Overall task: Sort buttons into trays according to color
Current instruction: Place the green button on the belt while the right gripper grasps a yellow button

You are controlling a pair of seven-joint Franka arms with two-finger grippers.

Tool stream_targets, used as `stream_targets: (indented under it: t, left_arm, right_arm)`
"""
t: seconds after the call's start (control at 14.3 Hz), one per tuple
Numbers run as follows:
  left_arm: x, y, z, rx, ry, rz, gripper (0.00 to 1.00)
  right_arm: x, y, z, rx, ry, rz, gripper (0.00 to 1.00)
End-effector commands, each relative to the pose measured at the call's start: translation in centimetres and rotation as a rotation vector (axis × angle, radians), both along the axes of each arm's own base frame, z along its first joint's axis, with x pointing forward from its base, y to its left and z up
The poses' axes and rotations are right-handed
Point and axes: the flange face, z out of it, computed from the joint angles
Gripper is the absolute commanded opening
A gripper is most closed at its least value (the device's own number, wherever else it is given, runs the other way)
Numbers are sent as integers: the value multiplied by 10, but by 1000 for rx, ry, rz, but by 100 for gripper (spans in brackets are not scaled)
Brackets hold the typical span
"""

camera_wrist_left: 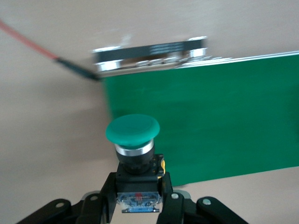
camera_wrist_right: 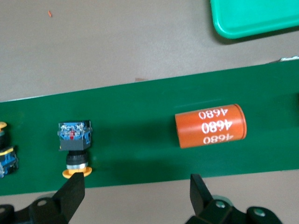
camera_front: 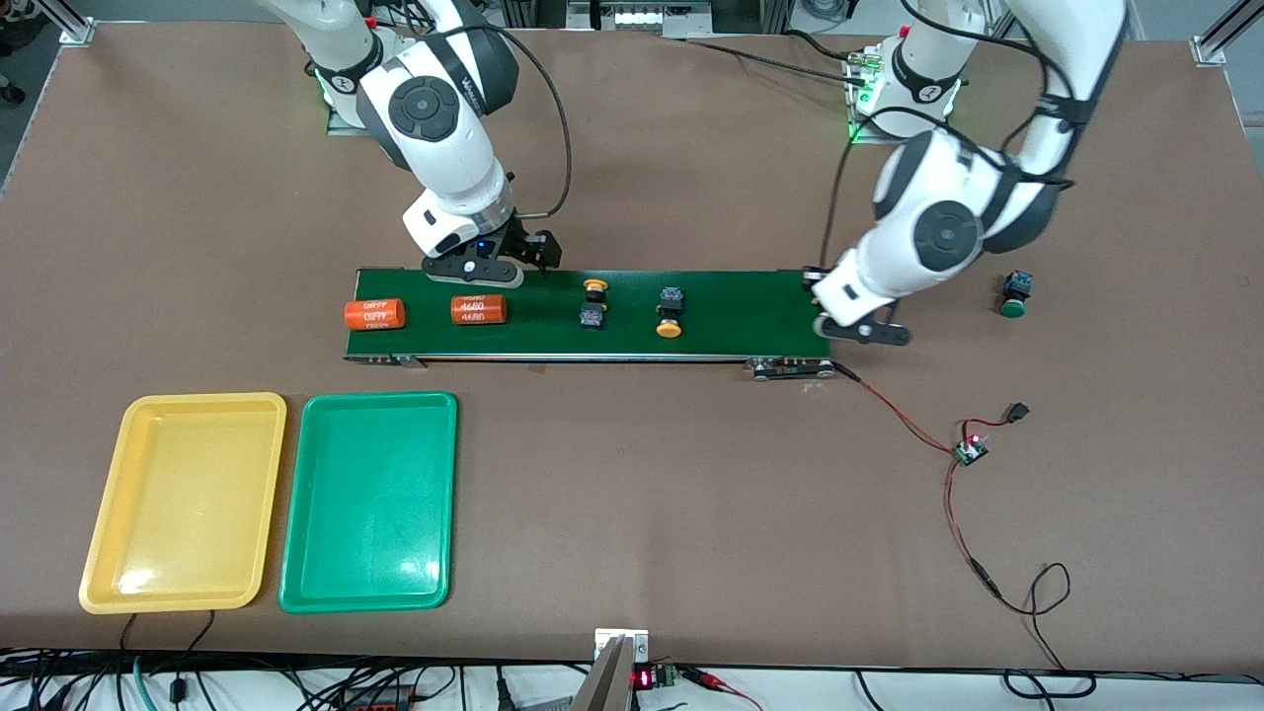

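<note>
My left gripper (camera_front: 861, 331) (camera_wrist_left: 139, 198) is shut on the black body of a green-capped button (camera_wrist_left: 132, 129), held over the table just off the belt's end nearest the left arm. The arm hides this button in the front view. A second green button (camera_front: 1015, 294) lies on the table toward the left arm's end. Two yellow buttons (camera_front: 594, 301) (camera_front: 671, 311) lie on the belt; both show in the right wrist view. My right gripper (camera_front: 489, 262) (camera_wrist_right: 135, 191) hangs open and empty over the belt's edge nearest the arms' bases. The yellow tray (camera_front: 183, 499) and the green tray (camera_front: 370, 499) lie side by side, both bare.
The dark-green belt (camera_front: 750, 316) also carries two orange "4680" cylinders (camera_front: 375, 314) (camera_front: 479, 310) (camera_wrist_right: 210, 126) at the right arm's end. A red-and-black wire with a small circuit board (camera_front: 970, 452) runs over the table from the belt's end near the left arm.
</note>
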Motion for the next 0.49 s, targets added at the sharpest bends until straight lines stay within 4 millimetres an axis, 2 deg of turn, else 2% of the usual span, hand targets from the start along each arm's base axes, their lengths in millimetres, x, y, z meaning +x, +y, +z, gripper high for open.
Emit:
stream_targets:
  t: [0.0, 0.07, 0.14, 0.21, 0.35, 0.42]
  left_arm:
    - [10, -14, -30, -51, -2, 25, 29]
    - [6, -22, -37, -56, -4, 14, 29]
    - [5, -23, -35, -55, -2, 18, 42]
    - [5, -22, -33, -54, -5, 17, 99]
    - [6, -17, -19, -44, -4, 33, 100]
    - [7, -11, -5, -34, -3, 46, 100]
  right_arm:
    - [8, 6, -5, -18, -18, -4, 100]
    - [11, 8, -3, -13, -22, -4, 100]
    - [12, 7, -6, -16, -16, -6, 100]
    - [12, 7, -7, -18, -14, -7, 100]
    - [12, 7, -11, -18, -9, -8, 100]
    - [14, 6, -14, -18, -4, -14, 100]
